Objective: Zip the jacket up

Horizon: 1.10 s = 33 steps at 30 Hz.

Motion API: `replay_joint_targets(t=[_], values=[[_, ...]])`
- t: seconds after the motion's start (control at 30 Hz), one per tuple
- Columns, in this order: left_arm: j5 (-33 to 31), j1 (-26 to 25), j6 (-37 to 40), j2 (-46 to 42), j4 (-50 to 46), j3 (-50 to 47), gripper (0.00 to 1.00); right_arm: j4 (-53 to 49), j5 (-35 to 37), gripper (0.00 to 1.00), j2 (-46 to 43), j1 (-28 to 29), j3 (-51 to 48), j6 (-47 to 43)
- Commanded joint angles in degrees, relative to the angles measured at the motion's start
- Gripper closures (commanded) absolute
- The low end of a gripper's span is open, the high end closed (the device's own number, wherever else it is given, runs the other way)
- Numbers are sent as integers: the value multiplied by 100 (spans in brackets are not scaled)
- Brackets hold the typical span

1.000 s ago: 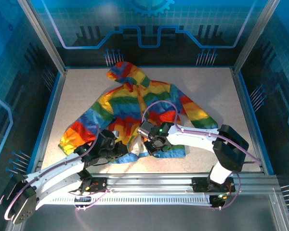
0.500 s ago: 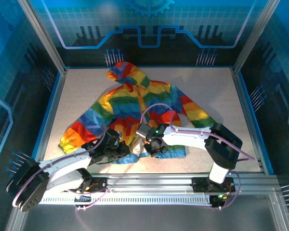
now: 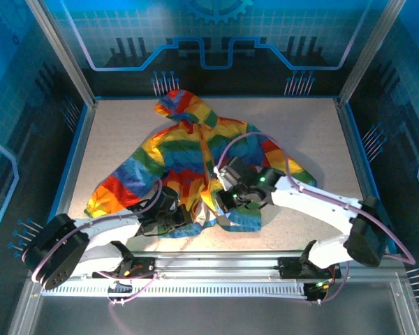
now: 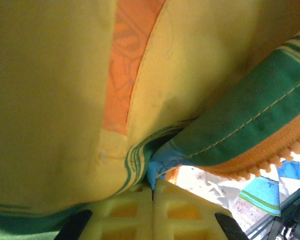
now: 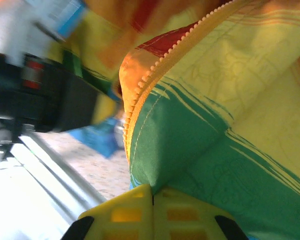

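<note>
1. The jacket [image 3: 188, 150] lies on the counter [image 3: 307, 125], its zipper [image 5: 140, 95] running from the near hem [image 3: 192, 229] away to the hood [image 3: 185, 105].
2. My left pincer [image 4: 152, 195] and right pincer [image 5: 152, 197] each pinch that hem, flanking the zipper's foot.

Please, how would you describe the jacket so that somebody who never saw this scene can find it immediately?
Look at the speckled beige table inside the blue-walled cell. The jacket lies spread in its middle, hood toward the far edge, with the left gripper and right gripper shut on its near hem. Its horizontal rainbow stripes set it apart from the white and black arms.
</note>
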Motion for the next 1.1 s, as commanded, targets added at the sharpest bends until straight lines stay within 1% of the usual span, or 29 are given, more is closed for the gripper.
replay_joint_targets(t=[0.0, 0.03, 0.1, 0.17, 0.2, 0.23, 0.3, 0.37, 0.4, 0.53, 0.63, 0.73, 0.8, 0.9, 0.97, 1.07], values=[[141, 39, -3, 258, 210, 165, 100, 1156, -1832, 100, -264, -351, -656, 289], [157, 37, -3, 307, 230, 186, 100, 1589, -2052, 99, -299, -467, -943, 517], [195, 40, 5, 374, 235, 224, 100, 1916, -2021, 95, -199, -615, -1414, 688], [223, 38, 12, 374, 194, 244, 100, 1529, -1503, 86, 112, -623, -1492, 594], [216, 38, 31, 342, 145, 249, 100, 1154, -1156, 75, 307, -627, -1439, 513], [198, 34, 50, 287, 67, 245, 100, 760, -795, 67, 511, -623, -1350, 460], [123, 42, 107, 125, -117, 249, 100, 161, -260, 62, 762, -600, -1154, 347], [12, 40, 184, -86, -336, 264, 100, -190, 148, 56, 750, -491, -1061, 253], [-49, 41, 235, -199, -465, 290, 100, -276, 292, 54, 656, -421, -857, 233], [-291, 48, 448, -666, -1005, 424, 100, -169, 549, 52, 41, -296, -799, 457], [-455, 43, 594, -1051, -1330, 543, 100, 46, 697, 52, -400, -200, -943, 783], [-531, 43, 755, -1480, -1435, 606, 100, 462, 628, 51, -669, -72, -1314, 1073], [-491, 43, 846, -1716, -1348, 624, 100, 699, 532, 50, -666, -23, -1538, 1241], [-381, 16, 920, -1823, -1255, 741, 100, 923, 332, 51, -432, 39, -1748, 1461], [-369, -100, 998, -1715, -1278, 891, 100, 1129, 262, 51, -273, 119, -1841, 1566], [-500, -431, 1122, -1315, -1319, 1164, 100, 1360, 195, 51, -22, 195, -1880, 1674]])
